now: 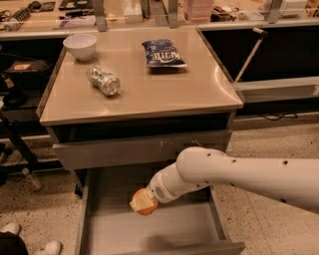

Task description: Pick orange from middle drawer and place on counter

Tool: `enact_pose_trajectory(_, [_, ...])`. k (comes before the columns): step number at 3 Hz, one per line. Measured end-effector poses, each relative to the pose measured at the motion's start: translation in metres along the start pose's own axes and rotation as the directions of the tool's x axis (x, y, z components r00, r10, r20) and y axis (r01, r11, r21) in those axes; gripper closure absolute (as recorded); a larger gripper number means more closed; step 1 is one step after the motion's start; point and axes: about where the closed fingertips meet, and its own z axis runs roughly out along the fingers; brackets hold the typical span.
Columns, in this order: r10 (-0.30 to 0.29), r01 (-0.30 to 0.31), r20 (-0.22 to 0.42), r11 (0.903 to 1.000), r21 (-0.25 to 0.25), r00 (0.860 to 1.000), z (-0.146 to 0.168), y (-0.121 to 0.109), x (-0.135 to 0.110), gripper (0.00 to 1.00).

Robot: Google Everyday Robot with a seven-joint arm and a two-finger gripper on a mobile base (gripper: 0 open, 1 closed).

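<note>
The orange (148, 208) is a small round fruit held between the pale fingers of my gripper (143, 202), just above the floor of the open middle drawer (149, 234). The gripper is shut on the orange, and one pale finger pad (140, 200) covers part of the fruit. My white arm reaches in from the right, across the drawer. The tan counter (164, 89) is the cabinet top above and behind the drawer.
On the counter are a white bowl (80, 46) at the back left, a crushed can (103, 80) and a blue chip bag (163, 53). A shut grey drawer front (139, 148) sits above the open drawer. A cluttered bench (149, 15) runs behind. White shoes (30, 243) are at bottom left.
</note>
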Motion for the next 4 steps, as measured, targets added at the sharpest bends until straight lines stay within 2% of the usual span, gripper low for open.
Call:
enact_pose_trajectory(1, [-0.031, 0.030, 0.013, 0.9979, 0.057, 0.999, -0.035, -0.004, -0.025, 1.00])
enact_pose_trajectory(2, [-0.065, 0.059, 0.035, 0.9883, 0.140, 0.997, -0.089, -0.011, -0.061, 1.00])
enact_pose_trajectory(3, [-0.088, 0.074, 0.053, 0.9736, 0.216, 0.995, -0.151, -0.021, -0.101, 1.00])
enact_pose_trajectory(4, [-0.088, 0.074, 0.053, 0.9736, 0.216, 0.995, -0.151, -0.021, -0.101, 1.00])
